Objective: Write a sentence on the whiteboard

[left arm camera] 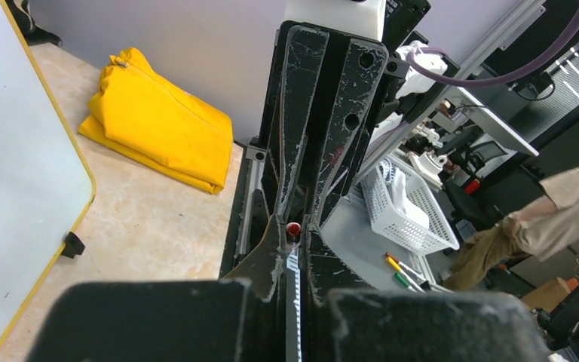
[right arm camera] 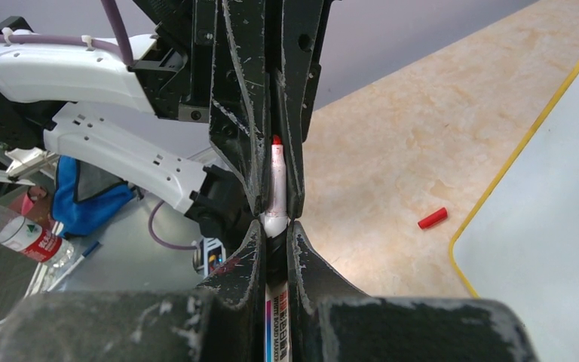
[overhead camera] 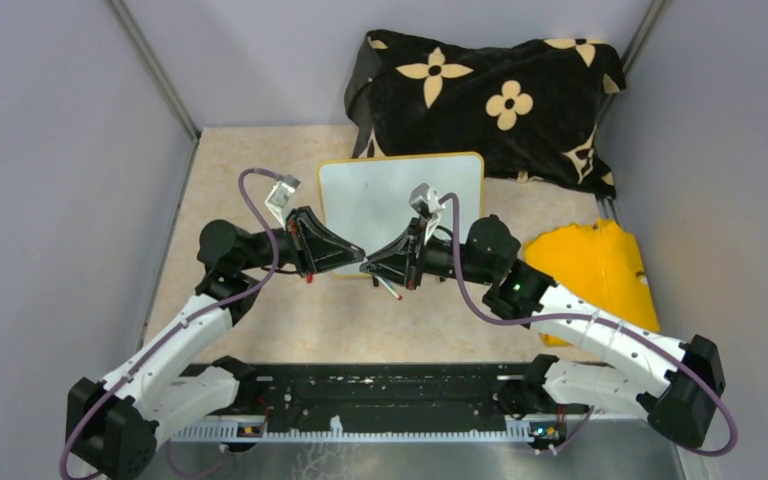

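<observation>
The whiteboard (overhead camera: 375, 195) sits in the middle of the tabletop (overhead camera: 300, 330), just in front of a black flowered cloth (overhead camera: 480, 90). No writing shows on its face, so the lettering looks to be all ahead. Nothing pins the board down, and whether it lies flat or leans on its feet cannot be told. A firm stroke could therefore skid or tip it and spoil the line. At its near edge the two arms meet tip to tip. The right pincer (right arm camera: 277, 234) is closed tight on the marker (right arm camera: 276, 192), which lies lengthwise between the fingers with its bare red nib (right arm camera: 276, 140) pointing outward. In that grip, pressing down on the board may push the marker back through the pads rather than leave ink. The left pincer (left arm camera: 292, 245) is closed, with a finger on either side of the nib end. Whether it actually clamps the marker cannot be told. If it does, and the arms part out of line, the marker could be twisted askew or pulled out of the right-hand grip. If it only flanks the nib, the tip may rub a finger and smear. The red cap (right arm camera: 432, 218) lies loose on the tabletop near the board's yellow edge, where a sweeping arm could knock it away. A folded yellow cloth (overhead camera: 595, 270) lies off to the right, well apart.
</observation>
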Controlling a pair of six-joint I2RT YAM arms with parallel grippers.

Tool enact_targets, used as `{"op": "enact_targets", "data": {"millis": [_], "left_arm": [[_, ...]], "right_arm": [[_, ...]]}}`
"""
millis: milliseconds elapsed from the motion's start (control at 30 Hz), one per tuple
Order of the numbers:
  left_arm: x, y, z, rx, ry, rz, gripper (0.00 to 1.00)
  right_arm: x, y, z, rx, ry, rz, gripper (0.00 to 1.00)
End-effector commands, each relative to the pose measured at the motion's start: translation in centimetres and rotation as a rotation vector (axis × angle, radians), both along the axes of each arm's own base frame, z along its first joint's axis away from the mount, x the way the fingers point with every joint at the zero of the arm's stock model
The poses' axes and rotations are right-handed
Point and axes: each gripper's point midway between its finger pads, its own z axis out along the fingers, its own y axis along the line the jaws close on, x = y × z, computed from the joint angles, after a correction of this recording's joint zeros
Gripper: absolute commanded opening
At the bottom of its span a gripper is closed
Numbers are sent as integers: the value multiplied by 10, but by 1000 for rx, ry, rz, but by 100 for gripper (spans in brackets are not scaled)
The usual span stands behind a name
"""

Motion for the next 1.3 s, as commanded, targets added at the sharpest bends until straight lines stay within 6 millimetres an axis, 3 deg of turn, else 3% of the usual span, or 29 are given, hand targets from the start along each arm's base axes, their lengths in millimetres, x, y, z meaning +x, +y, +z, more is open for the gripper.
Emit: {"op": "enact_targets", "data": {"millis": [0, 167, 300, 433, 467, 833, 1100, 1267], "left_arm": [[-4, 0, 5, -18, -32, -4, 0], [0, 3, 8, -46, -28, 46, 0], [6, 8, 13, -84, -31, 121, 0], [18, 17, 21, -151, -3, 235, 0], [22, 19, 23, -171, 11, 262, 0], [44, 39, 51, -420, 150, 370, 0], [47, 49, 68, -523, 180, 393, 0], [52, 52, 68, -545, 211, 409, 0]], "right_arm": [[0, 1, 13, 44, -30, 5, 0], [0, 0, 16, 53, -21, 4, 1], [-1, -2, 27, 89, -12, -5, 41], [1, -7, 42, 143, -4, -36, 70], [2, -9, 47, 161, 0, -51, 73], [39, -34, 89, 401, 118, -243, 73], [46, -29, 94, 453, 167, -214, 74], [49, -23, 96, 467, 193, -199, 75]]}}
